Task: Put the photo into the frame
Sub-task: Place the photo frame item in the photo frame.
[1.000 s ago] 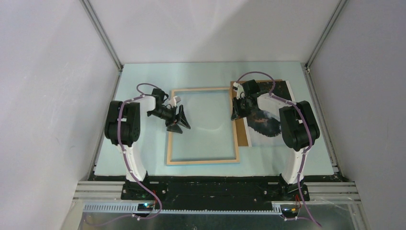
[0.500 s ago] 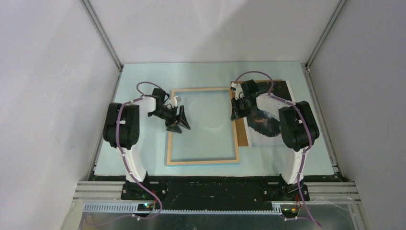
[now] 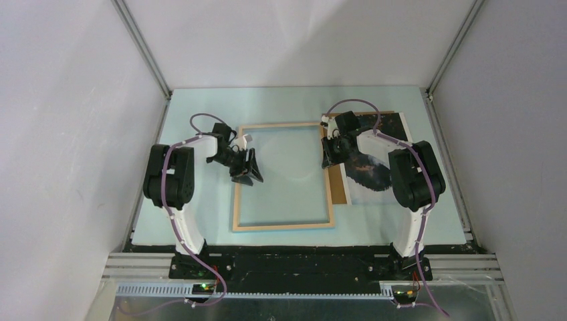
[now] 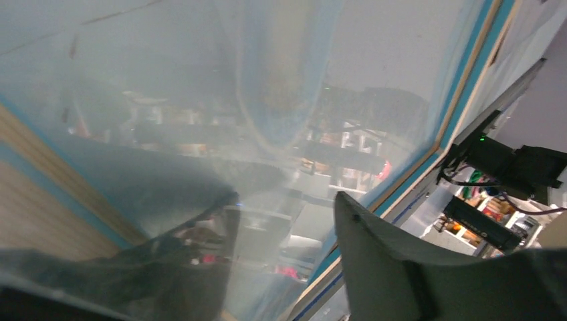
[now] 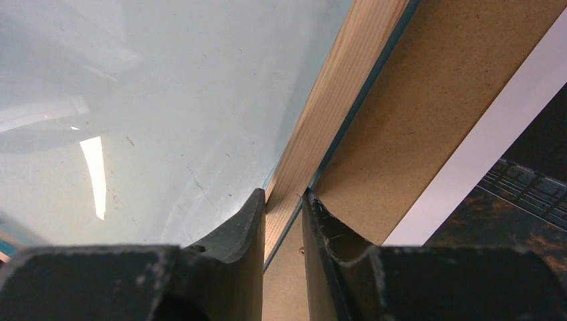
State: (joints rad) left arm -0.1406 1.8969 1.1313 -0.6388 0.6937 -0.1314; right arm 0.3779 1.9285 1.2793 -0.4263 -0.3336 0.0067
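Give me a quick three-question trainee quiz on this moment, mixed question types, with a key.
1. True or false: the photo already sits inside the frame.
2. Which part of the frame do the fingers of the right gripper straddle? A) its right rail B) its near rail C) its left rail
3. Fill in: the photo lies on top of the ____.

Key: 1 false; 2 A; 3 brown backing board.
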